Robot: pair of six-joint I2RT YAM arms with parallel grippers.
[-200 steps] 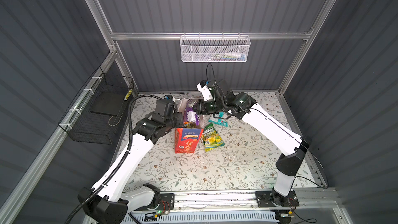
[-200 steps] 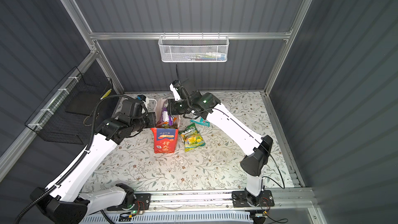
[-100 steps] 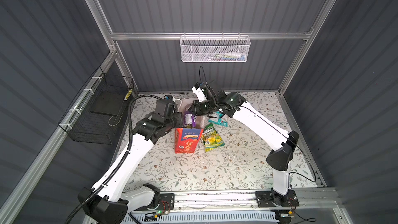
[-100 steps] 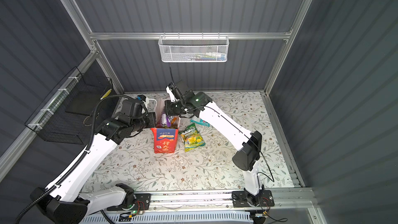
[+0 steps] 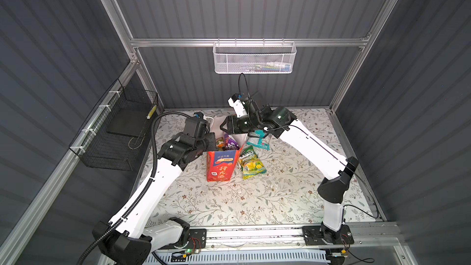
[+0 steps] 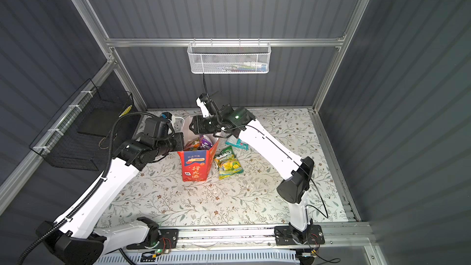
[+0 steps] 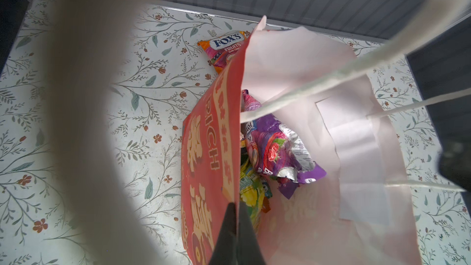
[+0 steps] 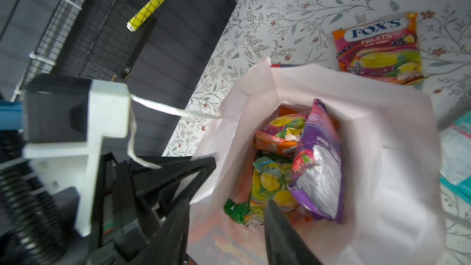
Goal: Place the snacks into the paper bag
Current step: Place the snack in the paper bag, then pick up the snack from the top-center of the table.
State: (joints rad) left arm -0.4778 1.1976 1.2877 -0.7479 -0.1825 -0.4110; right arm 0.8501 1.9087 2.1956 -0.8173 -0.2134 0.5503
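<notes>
Paper bag [image 5: 220, 164] stands upright on the table [image 5: 254, 200], snacks [image 8: 277, 184] inside. Why is its rim pinched?
— Left gripper [image 7: 236, 210] clamps the red wall, probably keeping the mouth open. Right gripper [image 8: 229, 200] hangs above, jaws apart, empty.

Reaches in from the table's near edge with both arms, elbows raised, wrists meeting toward the far edge. Pinches the left gripper [image 7: 235, 225] tight on the paper bag [image 7: 209, 149] wall. Points the right gripper [image 8: 229, 201] at a shallow slant downward, jaws parted.
</notes>
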